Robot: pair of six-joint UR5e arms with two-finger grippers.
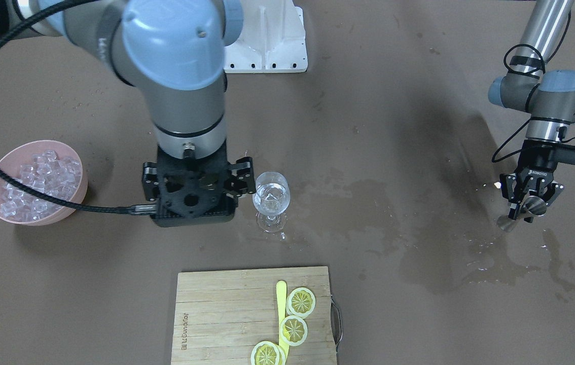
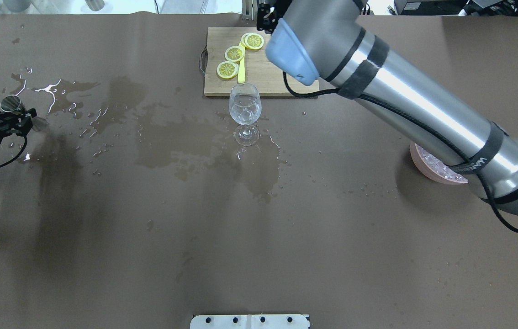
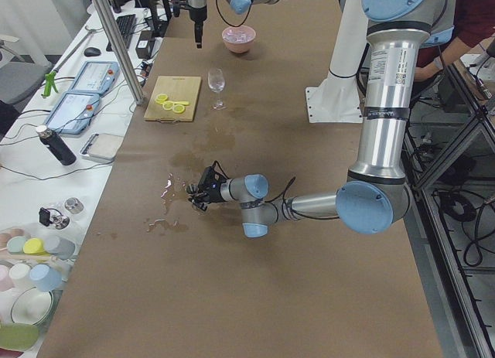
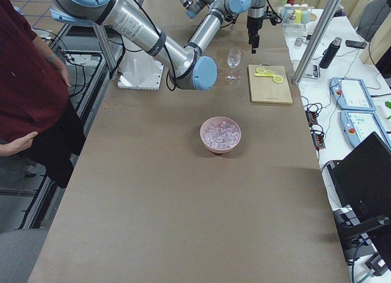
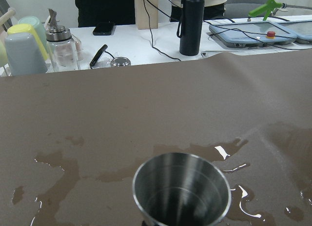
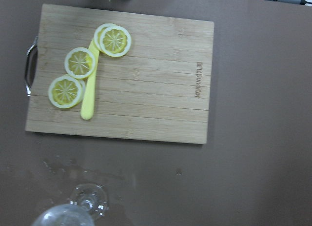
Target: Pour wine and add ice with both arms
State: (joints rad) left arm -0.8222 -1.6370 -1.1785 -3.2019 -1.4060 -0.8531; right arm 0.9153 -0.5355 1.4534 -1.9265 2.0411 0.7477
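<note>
The left gripper (image 1: pixel 527 209) clasps a shiny steel cup (image 5: pixel 181 187) at the table's left end, while the right gripper (image 1: pixel 191 190), whose fingers are wide open, hovers near the clear stemmed glass (image 1: pixel 271 195).

Five lemon slices (image 1: pixel 293 330), one glass (image 1: pixel 271 195), one board (image 1: pixel 216 314), one bowl (image 1: pixel 39 144), one cup (image 5: pixel 181 187) (ice (image 1: pixel 39 177) uncountable).

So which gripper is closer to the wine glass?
Right. The right gripper hangs close beside the wine glass; the left gripper, holding a steel cup, is far off over wet patches.
</note>
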